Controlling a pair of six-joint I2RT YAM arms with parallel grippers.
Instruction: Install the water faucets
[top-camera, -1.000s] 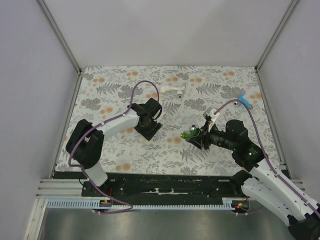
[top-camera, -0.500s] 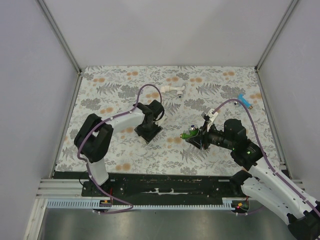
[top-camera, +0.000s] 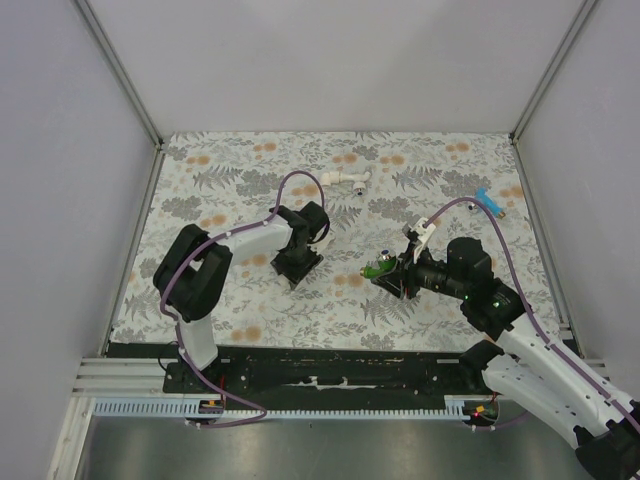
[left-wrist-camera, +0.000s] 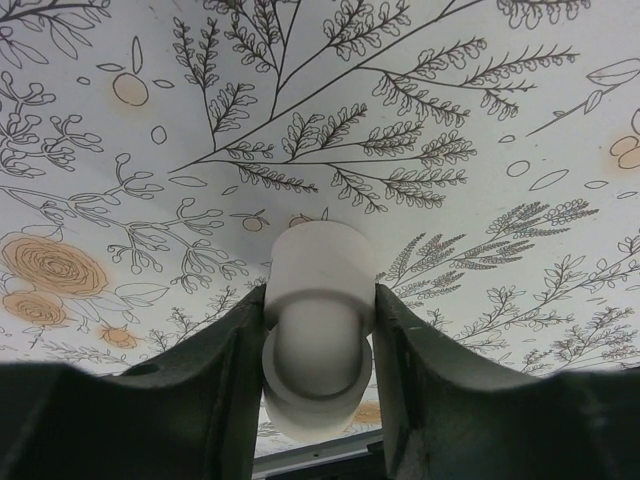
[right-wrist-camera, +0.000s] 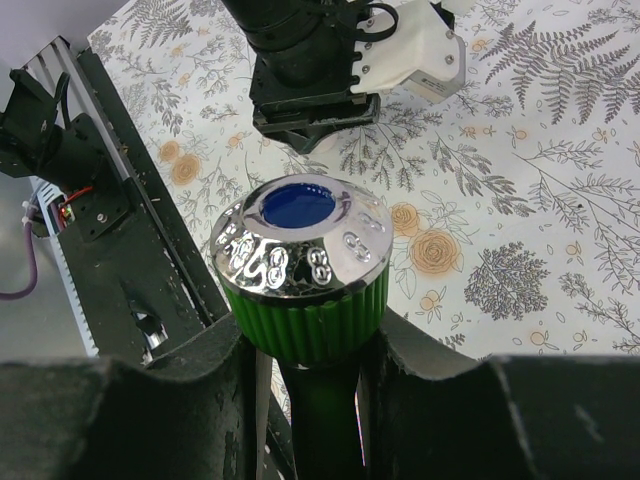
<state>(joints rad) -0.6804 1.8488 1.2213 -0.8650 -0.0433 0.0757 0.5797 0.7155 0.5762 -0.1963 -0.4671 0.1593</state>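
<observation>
My right gripper (right-wrist-camera: 312, 345) is shut on a bright green water faucet (right-wrist-camera: 318, 300) with a chrome cap and a blue centre, held above the mat. In the top view the faucet (top-camera: 378, 268) points left from the right gripper (top-camera: 392, 272). My left gripper (left-wrist-camera: 318, 330) points down at the mat, its fingers pressed on both sides of a short white elbow pipe fitting (left-wrist-camera: 318, 290). In the top view the left gripper (top-camera: 297, 262) hides that fitting. A blue faucet (top-camera: 487, 201) lies at the right edge of the mat.
A floral mat (top-camera: 230, 200) covers the table. Another white pipe piece (top-camera: 348, 179) lies at the back middle. Grey walls (top-camera: 60, 200) close in the sides and back. The black base rail (top-camera: 320, 370) runs along the near edge, also seen in the right wrist view (right-wrist-camera: 140, 230).
The left arm folded in, its gripper shifted slightly towards the near side, and its fingers closed in on the white elbow fitting. The right gripper with the green faucet barely moved.
</observation>
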